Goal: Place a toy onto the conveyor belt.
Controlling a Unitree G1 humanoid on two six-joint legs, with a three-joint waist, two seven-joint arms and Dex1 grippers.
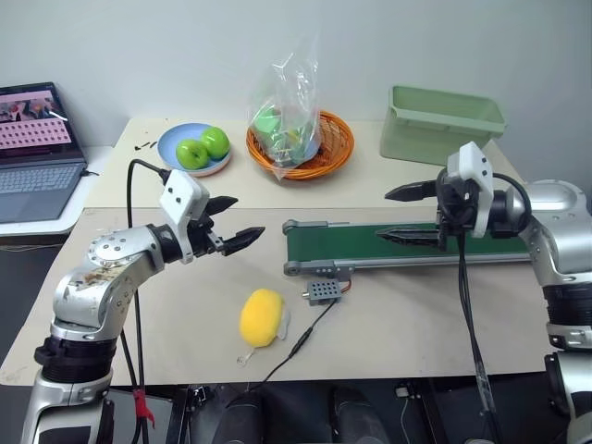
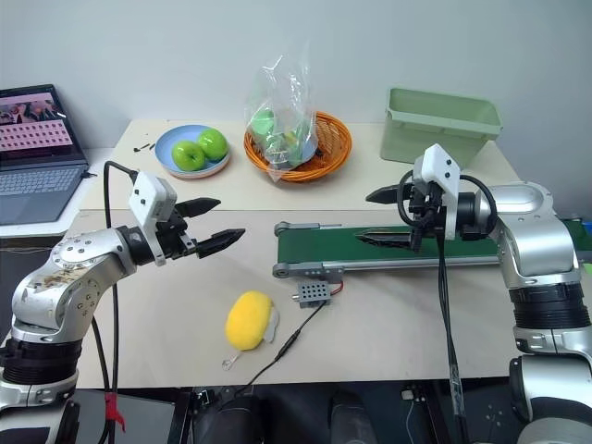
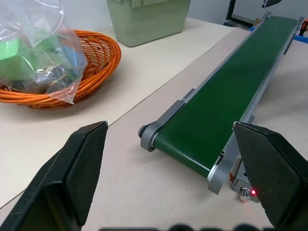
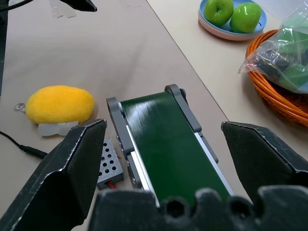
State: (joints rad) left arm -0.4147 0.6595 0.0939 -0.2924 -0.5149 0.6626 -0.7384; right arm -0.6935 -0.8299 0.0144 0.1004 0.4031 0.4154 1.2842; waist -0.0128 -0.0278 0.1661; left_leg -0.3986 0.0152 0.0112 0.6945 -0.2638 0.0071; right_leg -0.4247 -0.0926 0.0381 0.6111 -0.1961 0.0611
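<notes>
yellow toy [image 1: 262, 317] lying on the table [image 1: 416, 324], just off the roller end of the conveyor belt [image 1: 407, 245] and toward the near edge, white tag on the belt side, nothing touching it. left gripper [image 1: 231, 222] hovering above the table off that same end of the belt, up and away from the toy, fingers spread wide, nothing between them. right gripper [image 1: 404, 215] hanging over the belt's middle stretch, fingers wide apart too, empty, both fingers well above the green surface. small grey perforated box [image 1: 322, 292] tucked against the belt frame beside the toy, thin black cable [image 1: 301, 344] trailing from there to the table edge. behind the belt: orange basket [image 1: 328, 148] with a clear plastic bag [image 1: 287, 106] in it, blue plate [image 1: 176, 141] with two green apples [image 1: 203, 148], pale green bin [image 1: 442, 125]. open laptop [image 1: 35, 153] well off beyond the left gripper.
</notes>
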